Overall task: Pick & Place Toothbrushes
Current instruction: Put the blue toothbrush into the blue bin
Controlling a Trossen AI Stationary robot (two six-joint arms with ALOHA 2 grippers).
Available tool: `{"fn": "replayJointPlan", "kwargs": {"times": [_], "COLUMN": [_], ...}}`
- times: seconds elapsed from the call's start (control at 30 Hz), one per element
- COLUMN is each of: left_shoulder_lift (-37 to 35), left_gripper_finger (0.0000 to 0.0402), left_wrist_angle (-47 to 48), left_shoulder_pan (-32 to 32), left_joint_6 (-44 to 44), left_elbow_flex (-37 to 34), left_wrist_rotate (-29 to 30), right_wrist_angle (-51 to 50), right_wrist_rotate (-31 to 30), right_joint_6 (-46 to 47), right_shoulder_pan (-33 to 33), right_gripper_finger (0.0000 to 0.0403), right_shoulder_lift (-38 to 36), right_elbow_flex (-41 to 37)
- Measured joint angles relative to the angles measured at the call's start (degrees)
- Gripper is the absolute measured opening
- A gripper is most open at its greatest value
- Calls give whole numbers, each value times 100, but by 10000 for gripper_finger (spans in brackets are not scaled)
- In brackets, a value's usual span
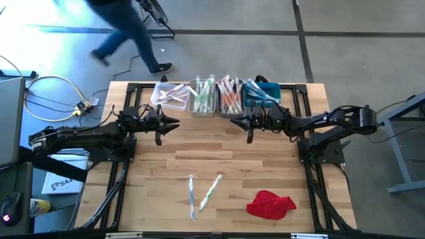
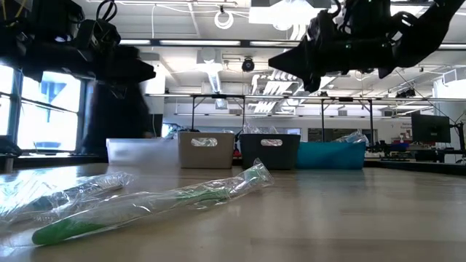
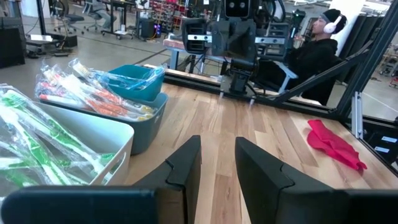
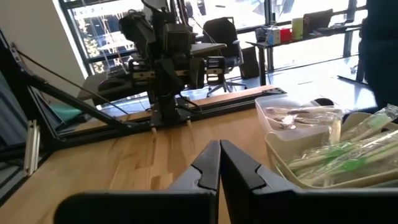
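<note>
- Toothbrushes (image 1: 211, 190) in clear wrappers: two lie on the table (image 1: 265, 149), beside the red cloth (image 1: 271, 204); many more fill the row of bins (image 1: 204, 97) well away from the cloth.
- Left gripper (image 1: 174, 124) hovers by the bins, fingers parted, grasping nothing.
- Right gripper (image 1: 233, 120) hovers by the bins too, fingers pressed together, empty.

Bright ceiling lights (image 2: 291, 7) (glaring); walking person (image 1: 126, 30) motion-blurred.
</note>
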State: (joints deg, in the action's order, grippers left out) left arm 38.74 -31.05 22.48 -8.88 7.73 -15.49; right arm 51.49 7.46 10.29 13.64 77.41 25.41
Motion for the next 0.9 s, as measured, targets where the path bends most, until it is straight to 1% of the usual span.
{"fn": "replayJointPlan", "kwargs": {"times": [0.2,0.57,0.67,0.83,0.9], "left_shoulder_lift": [0,0,0,3,15], "left_gripper_finger": [97,97,97,97,97], "left_wrist_angle": [-4,-71,2,375,407], "left_shoulder_pan": [0,0,0,0,0], "left_joint_6": [-11,-86,-85,53,-252], "left_elbow_flex": [0,2,3,4,4], "left_wrist_rotate": [3,23,-70,-68,-127], "right_wrist_angle": [-3,1,17,19,19], "right_wrist_rotate": [-4,-7,-4,-3,4], "right_joint_6": [0,-1,-2,-2,-3], "right_shoulder_pan": [-98,-91,-91,-91,-91], "right_gripper_finger": [3,3,3,3,3], "right_shoulder_lift": [0,0,0,0,0], "right_elbow_flex": [0,0,0,0,0]}}
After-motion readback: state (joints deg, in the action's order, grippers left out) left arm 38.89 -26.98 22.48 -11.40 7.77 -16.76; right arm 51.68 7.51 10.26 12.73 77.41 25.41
